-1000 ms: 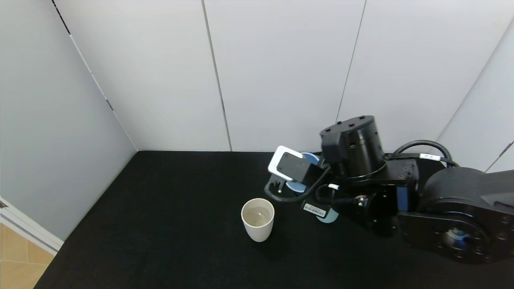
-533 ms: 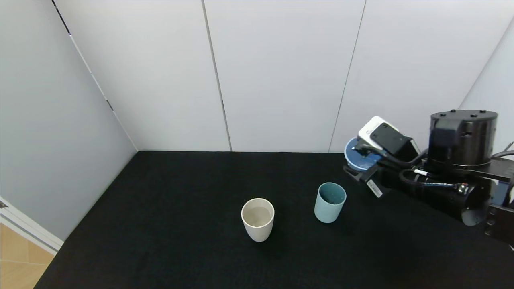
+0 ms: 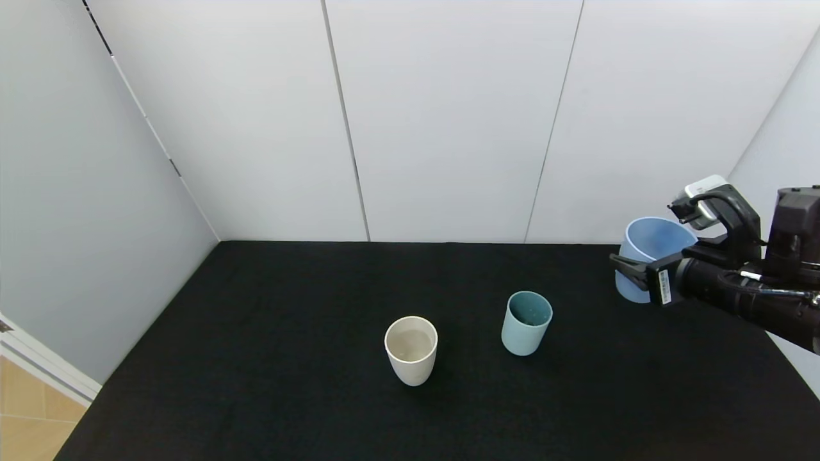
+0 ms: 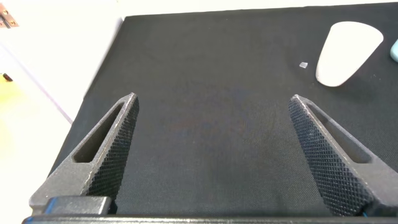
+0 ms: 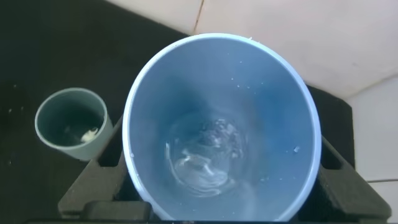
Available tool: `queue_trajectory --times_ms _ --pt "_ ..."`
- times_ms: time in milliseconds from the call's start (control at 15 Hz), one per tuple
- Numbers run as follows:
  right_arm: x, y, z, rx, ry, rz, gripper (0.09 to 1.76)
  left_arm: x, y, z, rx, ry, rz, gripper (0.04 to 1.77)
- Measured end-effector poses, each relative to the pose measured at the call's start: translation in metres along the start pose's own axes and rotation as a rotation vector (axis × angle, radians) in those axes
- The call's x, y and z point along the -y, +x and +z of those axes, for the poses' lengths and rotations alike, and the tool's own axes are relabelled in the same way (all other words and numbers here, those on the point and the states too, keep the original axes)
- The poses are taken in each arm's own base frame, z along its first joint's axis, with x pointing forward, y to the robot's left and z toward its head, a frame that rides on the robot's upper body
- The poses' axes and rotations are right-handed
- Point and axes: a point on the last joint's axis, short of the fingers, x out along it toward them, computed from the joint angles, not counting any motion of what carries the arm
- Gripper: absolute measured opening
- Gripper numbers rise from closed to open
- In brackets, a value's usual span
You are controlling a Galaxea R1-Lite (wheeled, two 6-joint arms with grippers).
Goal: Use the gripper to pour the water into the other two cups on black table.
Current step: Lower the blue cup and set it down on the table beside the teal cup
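Right gripper clamped on the blue cup, held near upright at the far right of the black table — a film of water left in the bottom. White cup and teal cup stand mid-table, apart. Left gripper wide open, holding nothing (idle over the table). Judgement: set-down step — lower level, base flat, then release.

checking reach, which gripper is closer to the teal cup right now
Right. The right gripper, holding the blue cup, sits just right of the teal cup. The left gripper is out of the head view, seeing only that cup's edge.
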Motion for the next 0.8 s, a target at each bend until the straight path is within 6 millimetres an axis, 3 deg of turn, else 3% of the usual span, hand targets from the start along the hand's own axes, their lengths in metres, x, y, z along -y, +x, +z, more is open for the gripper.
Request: queue_trajectory --times_ms 400,800 --pt "0.006 0.006 -0.030 0.057 0.040 -0.041 1.32 0.000 0.000 0.000 0.000 0.000 0.000 1.72" --pt "0.013 0.028 -0.051 0.021 0.124 -0.023 1.32 0.000 0.000 0.000 0.000 0.000 0.000 1.72"
